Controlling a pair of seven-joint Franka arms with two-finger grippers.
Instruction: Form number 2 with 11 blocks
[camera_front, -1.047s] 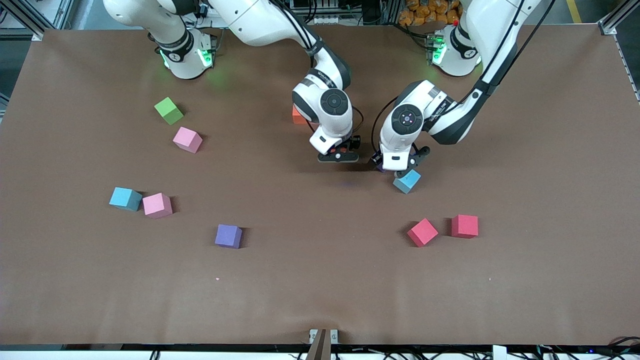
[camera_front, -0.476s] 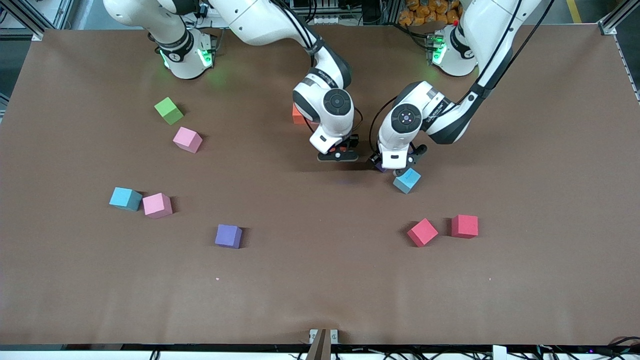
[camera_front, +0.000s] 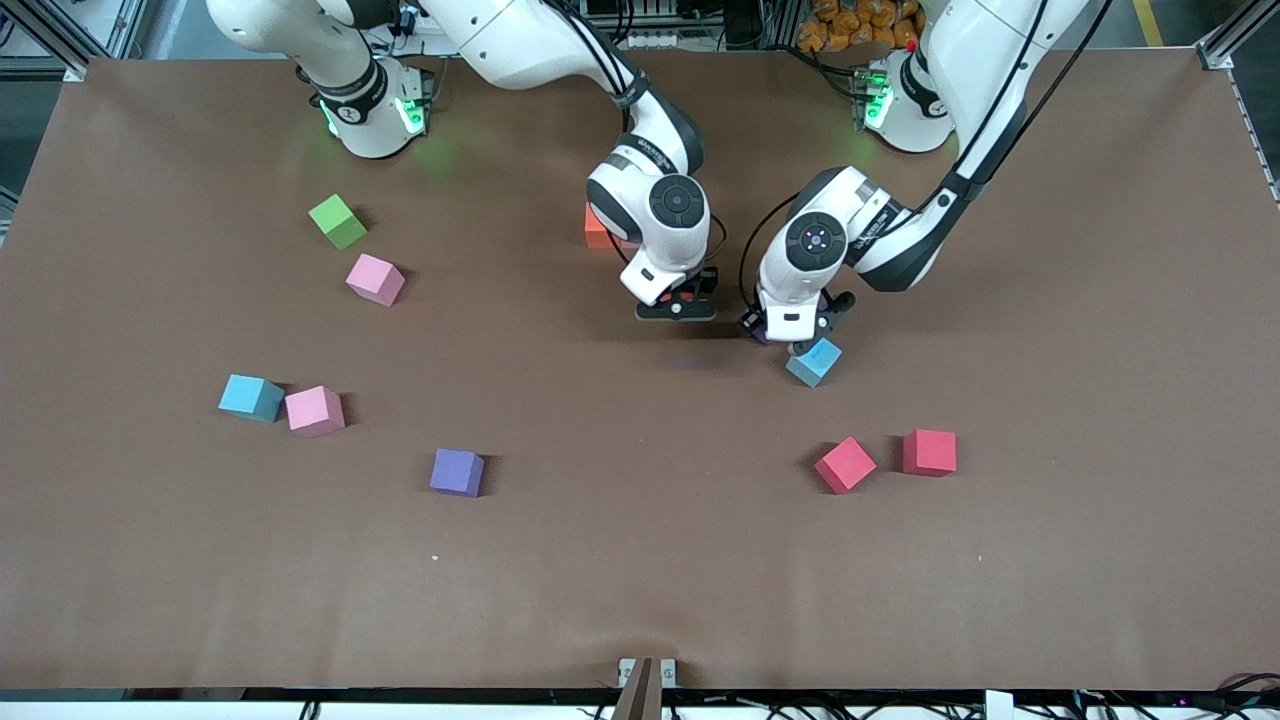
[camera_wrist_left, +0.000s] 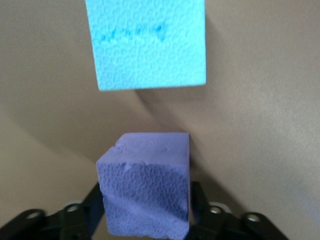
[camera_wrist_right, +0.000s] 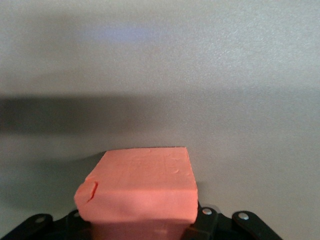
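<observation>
Blocks lie scattered on the brown table (camera_front: 1050, 300) in the front view: a green cube (camera_front: 337, 221) and a pink cube (camera_front: 375, 279) toward the right arm's end, a light blue cube (camera_front: 250, 397) touching another pink cube (camera_front: 315, 411), a purple cube (camera_front: 457, 472) nearer the camera, and two red cubes (camera_front: 845, 464) (camera_front: 929, 452) toward the left arm's end. An orange cube (camera_front: 597, 230) peeks from under the right arm. The right hand (camera_front: 677, 309) and the left hand (camera_front: 792, 338) are low over the table's middle.

Left wrist view: the left hand (camera_wrist_left: 146, 220) is closing on a purple block (camera_wrist_left: 146, 190), just beside a light blue block (camera_wrist_left: 146, 42).

Right wrist view: the right hand (camera_wrist_right: 142, 225) pinches an orange block (camera_wrist_right: 140, 192).
</observation>
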